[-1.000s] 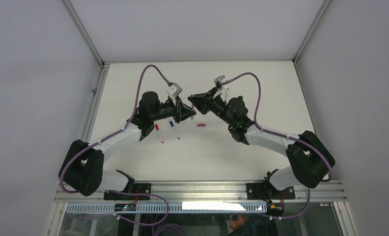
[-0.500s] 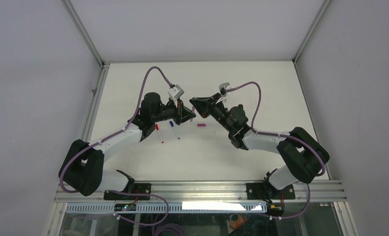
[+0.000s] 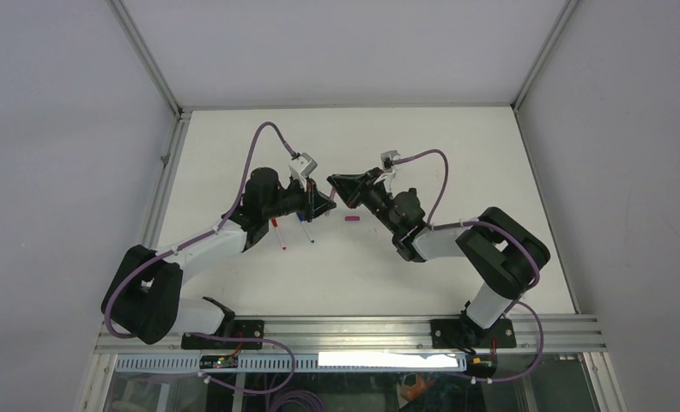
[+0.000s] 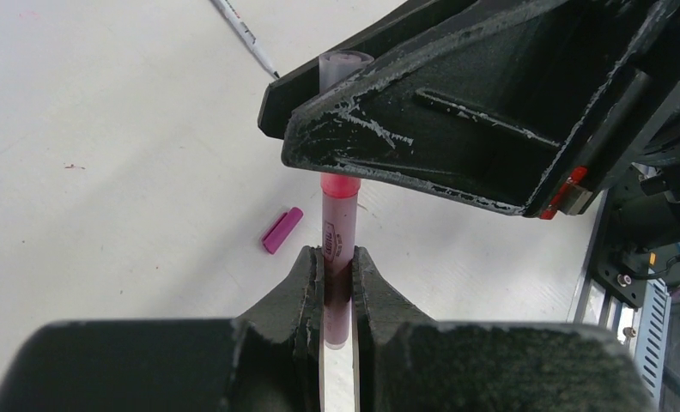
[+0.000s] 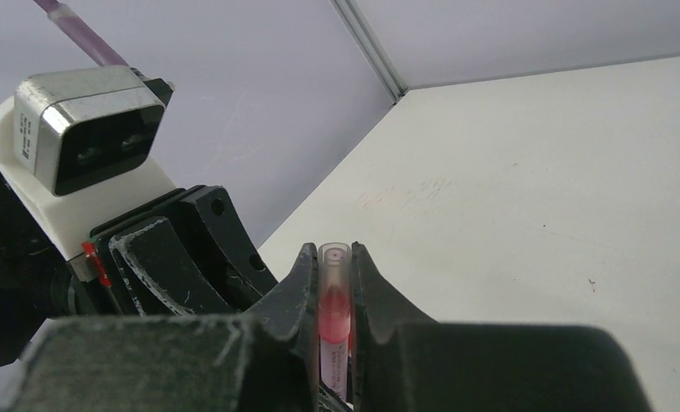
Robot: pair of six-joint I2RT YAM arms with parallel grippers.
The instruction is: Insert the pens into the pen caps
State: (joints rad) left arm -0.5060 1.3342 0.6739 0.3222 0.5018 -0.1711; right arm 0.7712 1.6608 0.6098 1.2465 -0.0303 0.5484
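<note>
My left gripper [image 4: 337, 253] is shut on a pink pen [image 4: 338, 225] and holds it above the table. My right gripper [image 5: 332, 253] is shut on a clear pinkish cap [image 5: 334, 268]. The pen's red end sits inside that cap, which also shows in the left wrist view [image 4: 343, 64] between the right fingers [image 4: 457, 129]. In the top view the left gripper [image 3: 322, 202] and the right gripper [image 3: 343, 185] meet tip to tip at mid table. A magenta cap [image 3: 351, 219] lies loose on the table, also in the left wrist view [image 4: 282, 230].
A red-capped pen [image 3: 278, 232] and a blue-capped pen [image 3: 305, 227] lie side by side under the left wrist. The left wrist camera [image 5: 88, 129] is close to my right fingers.
Both grippers have moved down together over the last second. The right arm has swung left and folded in. The pen end now sits in the held cap.
</note>
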